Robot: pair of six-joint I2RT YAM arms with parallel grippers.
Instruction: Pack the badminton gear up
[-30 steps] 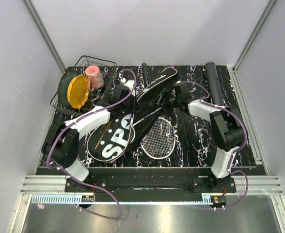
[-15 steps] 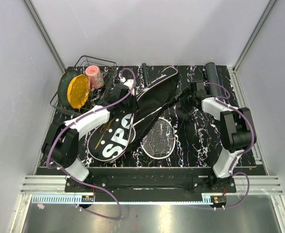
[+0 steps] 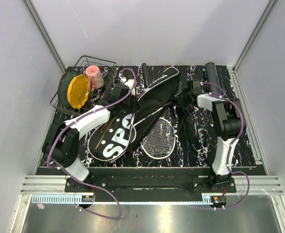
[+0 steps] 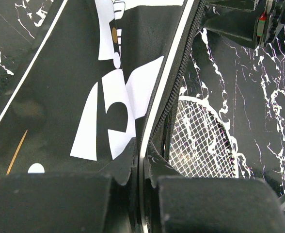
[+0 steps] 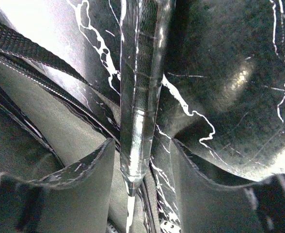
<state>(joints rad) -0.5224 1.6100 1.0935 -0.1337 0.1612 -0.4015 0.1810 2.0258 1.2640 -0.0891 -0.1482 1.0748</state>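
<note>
The left jaws are pinched shut on the zippered, white-piped edge of the bag [image 4: 60,97], just where the strings of the racket [image 4: 200,141] show from under it. The right jaws straddle the racket's tape-wrapped handle [image 5: 142,73], with bag webbing just to one side; whether they actually squeeze it I cannot tell. The bag lies slantwise on the bench [image 3: 198,145], fat end at the near left, narrow end at the far middle. The racket head sticks half out past its right edge. Bare bench opens toward the near right. The tube [image 3: 210,73] lies along the far right edge, just beside the right wrist. The wire basket [image 3: 101,60] crowds the far left corner, near the left forearm.
</note>
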